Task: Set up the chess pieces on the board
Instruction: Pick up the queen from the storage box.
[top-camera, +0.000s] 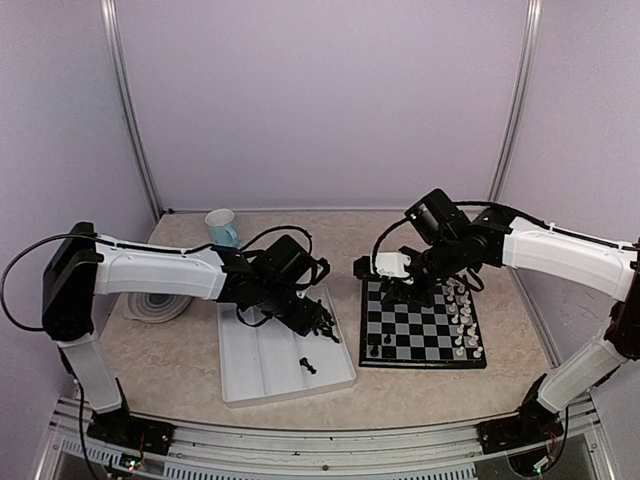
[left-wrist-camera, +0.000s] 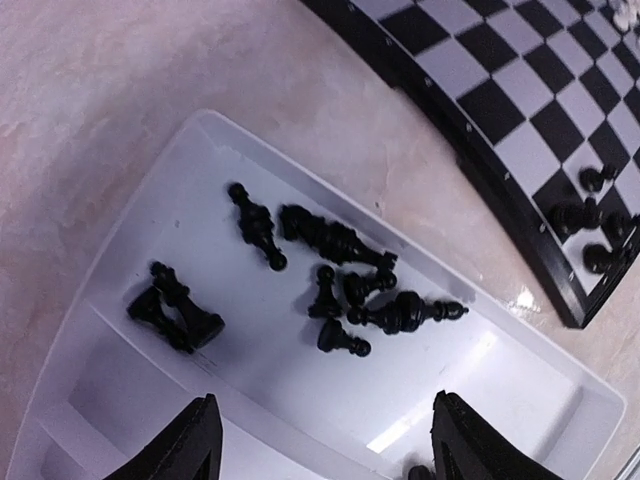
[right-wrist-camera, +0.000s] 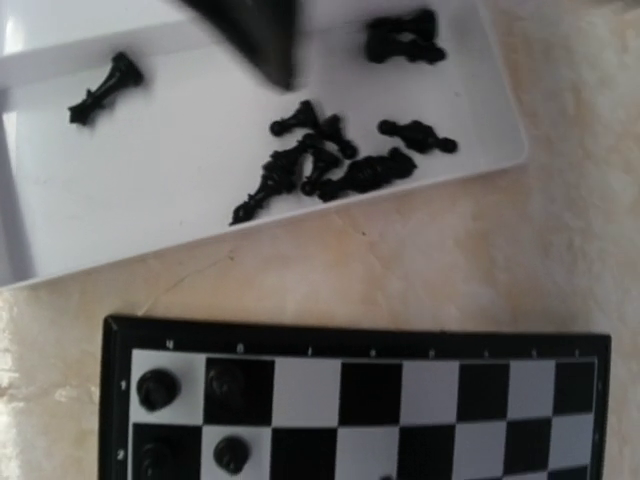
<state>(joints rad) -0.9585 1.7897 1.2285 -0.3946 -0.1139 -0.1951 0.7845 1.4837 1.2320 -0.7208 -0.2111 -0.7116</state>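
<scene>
Left gripper (top-camera: 318, 322) spread wide above the white rectangular plastic tray (top-camera: 250, 365); right gripper (top-camera: 397, 290) over the far-left part of the small black-and-grey checkered chessboard (top-camera: 420, 325), opening cannot be told.

Top view: tray and chessboard lie side by side, not touching, on the beige mottled surface (top-camera: 180, 350). A few tiny black plastic chess pieces (top-camera: 375, 347) stand at the board's near-left corner, tiny white chess pieces (top-camera: 462, 322) line its right edge, and one black piece lies alone in the tray. Left wrist view: fingers (left-wrist-camera: 190, 445) far apart above a heap of toppled black pieces in the tray, board corner at upper right. Right wrist view: the heap lies in the tray at top, one piece apart at left. Several black pieces stand on the board's left squares below.
</scene>
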